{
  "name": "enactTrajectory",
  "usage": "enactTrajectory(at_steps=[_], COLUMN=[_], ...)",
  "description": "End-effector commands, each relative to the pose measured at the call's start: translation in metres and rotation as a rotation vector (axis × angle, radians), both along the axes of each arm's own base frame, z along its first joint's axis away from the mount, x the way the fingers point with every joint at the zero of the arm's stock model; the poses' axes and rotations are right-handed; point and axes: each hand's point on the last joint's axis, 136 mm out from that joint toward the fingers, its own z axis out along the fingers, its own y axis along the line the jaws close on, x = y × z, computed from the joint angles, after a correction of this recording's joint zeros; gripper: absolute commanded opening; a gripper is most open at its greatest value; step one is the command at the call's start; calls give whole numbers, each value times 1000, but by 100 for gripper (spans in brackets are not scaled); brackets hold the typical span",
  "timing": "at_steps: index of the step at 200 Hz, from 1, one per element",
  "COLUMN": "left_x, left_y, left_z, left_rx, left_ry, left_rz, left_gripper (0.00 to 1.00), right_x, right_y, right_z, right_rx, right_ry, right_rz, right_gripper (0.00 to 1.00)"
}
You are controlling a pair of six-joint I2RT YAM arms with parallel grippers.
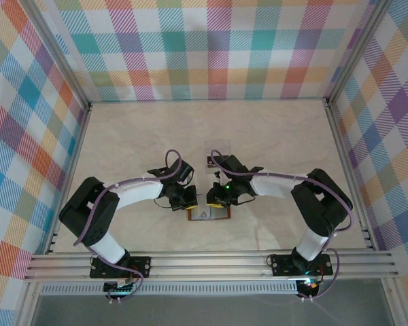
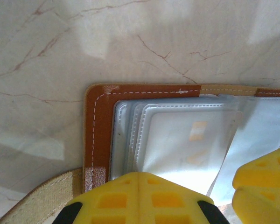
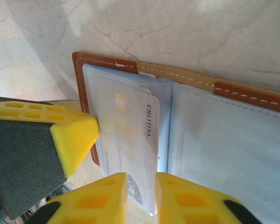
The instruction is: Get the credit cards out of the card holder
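Across the floor of the cell spreads a glossy cream table [image 1: 279, 136] veined like marble, closed in by plaid-patterned walls [image 1: 217, 47] in pastel checks. At the table's near middle the card holder [image 1: 209, 214] lies spread open and flat. It is tan-brown leather with white stitching along its edge, and it holds a stack of cloudy plastic sleeves [image 2: 177, 135] with rounded corners. A clear plastic square [image 1: 217, 151] rests farther back, apart from the card holder.

Both grippers have ribbed yellow fingers and stand just beside each other over the open holder. The left gripper [image 2: 139, 179] is closed tight, its fingers meeting, with the tips at the near edge of the sleeves. The right gripper [image 3: 141, 179] is narrowed to a slit over the near end of a pale credit card [image 3: 130, 126]. The card is thin and round-cornered, has small dark print along one edge, and is tucked among the sleeves. The fingers do not yet pinch the card.
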Motion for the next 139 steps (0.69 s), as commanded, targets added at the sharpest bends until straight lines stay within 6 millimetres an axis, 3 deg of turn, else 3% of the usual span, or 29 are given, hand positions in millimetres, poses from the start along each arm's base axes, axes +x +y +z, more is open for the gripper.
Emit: enactTrajectory(at_steps=[1,58,139], left_x=[-14,-13,-13], left_y=[15,15,14], left_z=[-19,-18,-19], left_rx=[92,91,89], left_ry=[39,40,40], left_rz=[-17,-19,-18], left_gripper=[6,6,6], right_x=[2,4,3], right_y=[2,-8,3], right_z=[3,-14,-21], right_rx=[25,-26,55], right_ry=[1,8,34], right_rz=[-2,-8,6], right_gripper=[17,12,14])
